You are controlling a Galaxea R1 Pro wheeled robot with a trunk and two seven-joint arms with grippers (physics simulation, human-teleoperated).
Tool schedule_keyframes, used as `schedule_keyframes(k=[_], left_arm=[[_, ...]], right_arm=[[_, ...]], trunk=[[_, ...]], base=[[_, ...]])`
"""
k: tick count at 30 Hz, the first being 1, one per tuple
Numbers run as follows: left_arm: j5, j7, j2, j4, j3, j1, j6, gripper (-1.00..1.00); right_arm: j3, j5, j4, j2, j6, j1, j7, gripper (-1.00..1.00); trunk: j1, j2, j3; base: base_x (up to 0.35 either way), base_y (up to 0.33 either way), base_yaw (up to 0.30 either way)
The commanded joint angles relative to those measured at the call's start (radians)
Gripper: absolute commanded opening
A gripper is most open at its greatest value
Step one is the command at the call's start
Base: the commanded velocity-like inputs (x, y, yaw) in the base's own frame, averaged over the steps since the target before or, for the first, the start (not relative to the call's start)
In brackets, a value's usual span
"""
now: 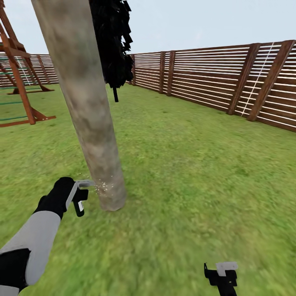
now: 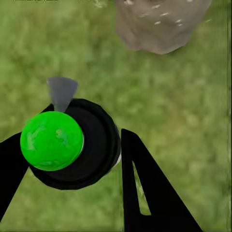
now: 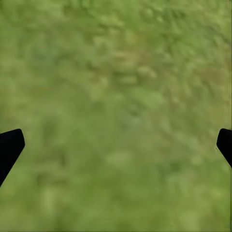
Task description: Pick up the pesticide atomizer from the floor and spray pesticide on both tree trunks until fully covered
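Note:
A thick pale grey-brown tree trunk (image 1: 88, 123) rises from the lawn just ahead, left of centre. My left gripper (image 1: 76, 197) is shut on the pesticide atomizer (image 1: 79, 205), a small dark bottle with a pale label, held just left of the trunk's base. Fine white pesticide specks (image 1: 105, 187) dot the bark there. In the left wrist view the atomizer (image 2: 89, 154) sits between the black fingers (image 2: 150, 193), with the speckled trunk base (image 2: 159, 24) beyond it. My right gripper (image 1: 222, 275) hangs low at the right, open over bare grass (image 3: 116, 96). The other tree is in view behind the trunk.
A reddish-brown slat fence (image 1: 213, 78) runs along the right and back of the lawn. A near-black narrow tree (image 1: 111, 41) stands behind the trunk. A wooden play frame (image 1: 16, 74) stands at the far left. Open grass lies to the right of the trunk.

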Motion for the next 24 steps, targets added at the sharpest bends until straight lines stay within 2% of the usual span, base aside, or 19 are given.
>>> schedule_keyframes(k=[1, 24], left_arm=[[-0.006, -0.003, -0.002, -0.001, 0.003, -0.001, 0.006, -1.0], [-0.003, -0.002, -0.003, -0.001, 0.005, -0.002, 0.005, -1.0]], right_arm=[[0.008, -0.007, 0.0, -0.001, -0.001, 0.0, -0.004, 1.0], [0.009, -0.006, 0.0, -0.001, -0.001, 0.0, -0.003, 1.0]], trunk=[[0.0, 0.0, -0.001], [0.0, 0.0, -0.001]], base=[[0.026, -0.266, 0.004], [0.033, -0.27, 0.0]])
